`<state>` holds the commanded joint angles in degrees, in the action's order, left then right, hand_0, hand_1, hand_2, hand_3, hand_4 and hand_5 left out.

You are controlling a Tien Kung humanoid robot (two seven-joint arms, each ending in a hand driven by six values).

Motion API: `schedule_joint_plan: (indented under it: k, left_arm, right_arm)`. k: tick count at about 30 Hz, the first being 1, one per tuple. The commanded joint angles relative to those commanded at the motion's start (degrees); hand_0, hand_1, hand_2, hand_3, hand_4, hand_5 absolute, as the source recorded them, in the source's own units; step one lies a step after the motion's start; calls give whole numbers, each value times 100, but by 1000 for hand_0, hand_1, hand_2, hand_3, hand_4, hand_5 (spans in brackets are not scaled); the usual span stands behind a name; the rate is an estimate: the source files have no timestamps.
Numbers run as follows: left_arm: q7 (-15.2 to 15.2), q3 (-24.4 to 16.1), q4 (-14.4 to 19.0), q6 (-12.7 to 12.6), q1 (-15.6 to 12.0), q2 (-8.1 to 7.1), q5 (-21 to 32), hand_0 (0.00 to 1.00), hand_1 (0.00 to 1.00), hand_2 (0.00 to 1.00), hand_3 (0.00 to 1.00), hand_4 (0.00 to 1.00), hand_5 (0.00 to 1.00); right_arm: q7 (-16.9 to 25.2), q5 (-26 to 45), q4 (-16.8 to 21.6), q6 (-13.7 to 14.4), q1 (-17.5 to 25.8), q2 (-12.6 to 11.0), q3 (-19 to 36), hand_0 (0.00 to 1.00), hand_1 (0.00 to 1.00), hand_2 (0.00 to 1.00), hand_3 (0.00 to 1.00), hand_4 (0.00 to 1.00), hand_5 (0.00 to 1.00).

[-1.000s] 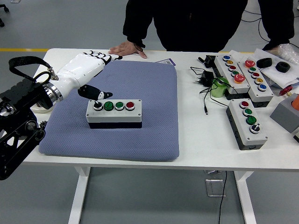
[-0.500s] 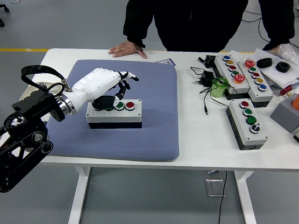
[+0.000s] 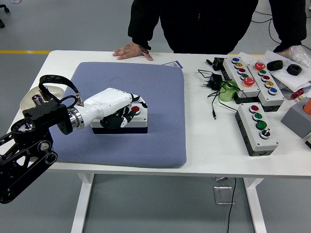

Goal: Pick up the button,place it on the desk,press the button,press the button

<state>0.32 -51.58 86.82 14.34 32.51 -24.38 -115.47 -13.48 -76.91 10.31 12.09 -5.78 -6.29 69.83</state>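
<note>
You see the left arm (image 3: 29,145) built of black, blocky links with round joint housings, a black strap loop (image 3: 56,83) arching above its wrist and a silver ring at the cuff. Its left hand (image 3: 114,109) has a glossy white shell and black-jointed fingers (image 3: 127,115). The person (image 3: 214,22) wears black long sleeves.

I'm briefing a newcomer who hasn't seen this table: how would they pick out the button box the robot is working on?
Find the blue mat on the white table's left half. The button box is the only thing lying on it, a long white box with a dark base, mostly covered by the robot's left hand. Like the nearest button box at the right, it shows just one red button.
</note>
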Motion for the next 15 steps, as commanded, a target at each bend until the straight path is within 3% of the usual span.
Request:
schedule_joint_plan:
  k: [9, 10, 12, 15]
  left_arm:
    - [126, -18, -63, 305, 6, -11, -273, 276, 230, 248, 750, 297, 2]
    - [146, -15, -66, 362, 7, -16, -315, 222, 179, 223, 749, 252, 2]
    - [200, 2, -86, 420, 13, -26, -372, 222, 179, 223, 749, 252, 2]
    - [306, 5, -149, 383, 16, -21, -422, 222, 179, 223, 749, 252, 2]
  right_arm:
    - [4, 6, 0, 2, -20, 0, -1, 746, 700, 712, 581, 181, 131]
    - [4, 5, 0, 2, -22, 0, 1, 746, 700, 712, 581, 180, 131]
    - [4, -1, 0, 1, -24, -1, 7, 746, 700, 712, 581, 180, 131]
    - [4, -9, 0, 0, -26, -3, 12, 746, 700, 712, 581, 180, 131]
